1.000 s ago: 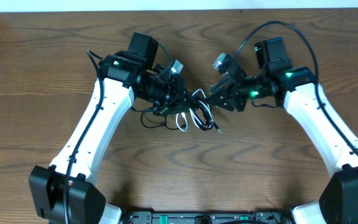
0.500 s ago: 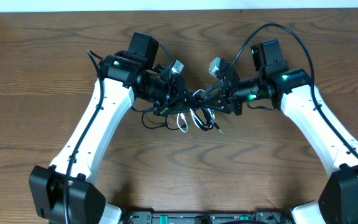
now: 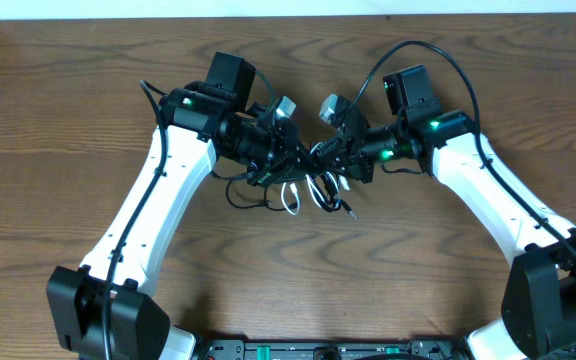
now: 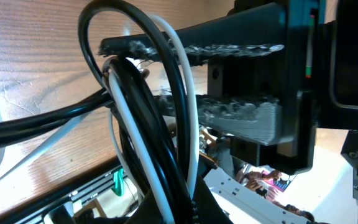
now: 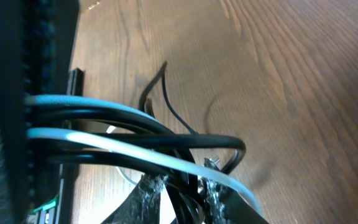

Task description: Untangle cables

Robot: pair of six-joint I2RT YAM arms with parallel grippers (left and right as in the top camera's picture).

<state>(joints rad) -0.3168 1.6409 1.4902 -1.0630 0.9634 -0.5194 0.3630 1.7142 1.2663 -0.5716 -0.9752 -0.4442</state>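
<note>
The cables (image 3: 309, 186) are a small tangle of thin black and white cords held above the table between my two arms. A white loop (image 3: 290, 198) and a black plug end (image 3: 351, 210) trail out toward the front. My left gripper (image 3: 290, 165) is shut on the left side of the tangle. In the left wrist view, black and white cords (image 4: 138, 118) run between its fingers (image 4: 179, 208). My right gripper (image 3: 328, 160) meets the tangle from the right. In the right wrist view, its jaws (image 5: 182, 194) have closed in on black cords (image 5: 135, 121).
The brown wooden table (image 3: 418, 280) reaches a pale back edge (image 3: 288, 8) behind both arms. The two grippers stand nearly tip to tip. The right gripper's textured fingers (image 4: 229, 115) fill much of the left wrist view.
The right arm has swung left into the tangle, and its jaws have narrowed onto the cords. The left arm and its grip have not moved.
</note>
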